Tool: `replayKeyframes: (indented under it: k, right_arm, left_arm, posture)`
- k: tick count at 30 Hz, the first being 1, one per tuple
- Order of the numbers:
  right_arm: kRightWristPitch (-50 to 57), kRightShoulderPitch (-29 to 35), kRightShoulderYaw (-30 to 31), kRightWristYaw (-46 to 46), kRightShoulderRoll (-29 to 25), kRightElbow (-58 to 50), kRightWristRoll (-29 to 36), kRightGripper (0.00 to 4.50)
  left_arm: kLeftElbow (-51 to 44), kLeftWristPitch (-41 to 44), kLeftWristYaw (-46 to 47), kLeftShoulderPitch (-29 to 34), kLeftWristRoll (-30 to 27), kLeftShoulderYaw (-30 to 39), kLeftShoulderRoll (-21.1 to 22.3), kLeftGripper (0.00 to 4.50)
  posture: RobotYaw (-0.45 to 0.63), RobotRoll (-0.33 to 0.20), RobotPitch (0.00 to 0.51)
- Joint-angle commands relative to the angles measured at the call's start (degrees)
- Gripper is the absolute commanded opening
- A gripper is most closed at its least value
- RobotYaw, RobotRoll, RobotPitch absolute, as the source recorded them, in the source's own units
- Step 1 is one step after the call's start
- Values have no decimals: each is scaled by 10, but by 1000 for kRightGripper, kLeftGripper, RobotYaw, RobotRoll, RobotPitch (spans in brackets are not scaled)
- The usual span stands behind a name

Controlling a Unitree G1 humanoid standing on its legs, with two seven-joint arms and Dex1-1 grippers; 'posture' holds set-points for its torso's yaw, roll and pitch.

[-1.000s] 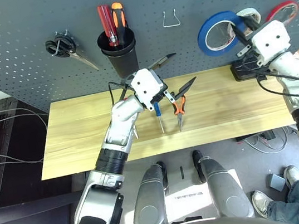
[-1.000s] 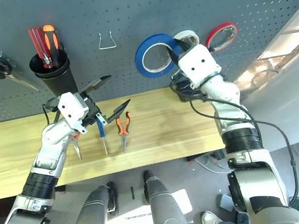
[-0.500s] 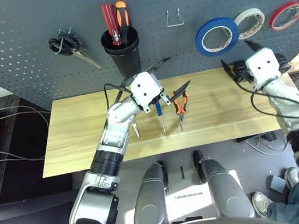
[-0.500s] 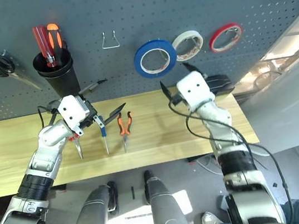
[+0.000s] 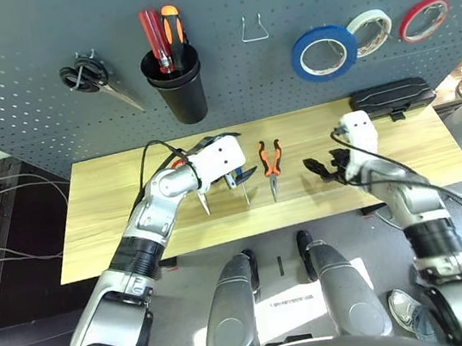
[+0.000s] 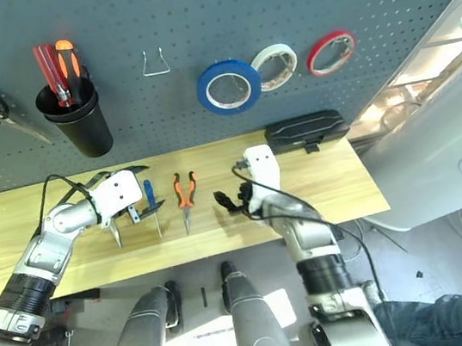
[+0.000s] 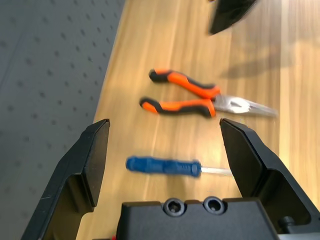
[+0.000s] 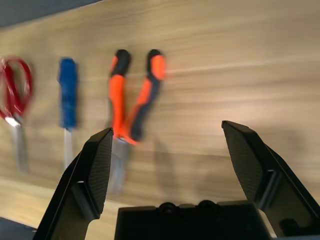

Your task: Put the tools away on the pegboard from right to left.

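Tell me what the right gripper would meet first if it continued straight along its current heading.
Probably the orange-handled pliers: the open right gripper points at them across bare tabletop, though depth is uncertain.

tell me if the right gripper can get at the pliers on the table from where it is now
Probably yes. The right gripper is open and empty, low over the table just right of the pliers. Bare wood lies between them, and the left gripper sits on the pliers' far side, over the screwdriver.

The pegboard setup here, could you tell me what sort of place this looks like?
Probably a workshop bench: a dark pegboard hung with tape rolls, and pliers on a wooden tabletop.
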Motion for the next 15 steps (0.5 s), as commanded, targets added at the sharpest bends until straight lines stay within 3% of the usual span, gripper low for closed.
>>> replayKeyframes:
  k: [1, 6, 15]
  right_arm:
    - [23, -52, -76, -71, 36, 100, 37, 4484]
    - [20, -115, -103, -109, 55, 199, 45, 4484]
    - [-25, -132, -75, -109, 47, 316, 16, 4484]
  left_arm:
    - [10, 12, -13, 6, 17, -12, 11, 4500]
    - [0, 20, -19, 8, 19, -13, 11, 4500]
    - [-46, 53, -19, 31, 12, -2, 17, 4500]
  posture:
    - [177, 0, 317]
    - [218, 0, 326]
    - [273, 0, 333]
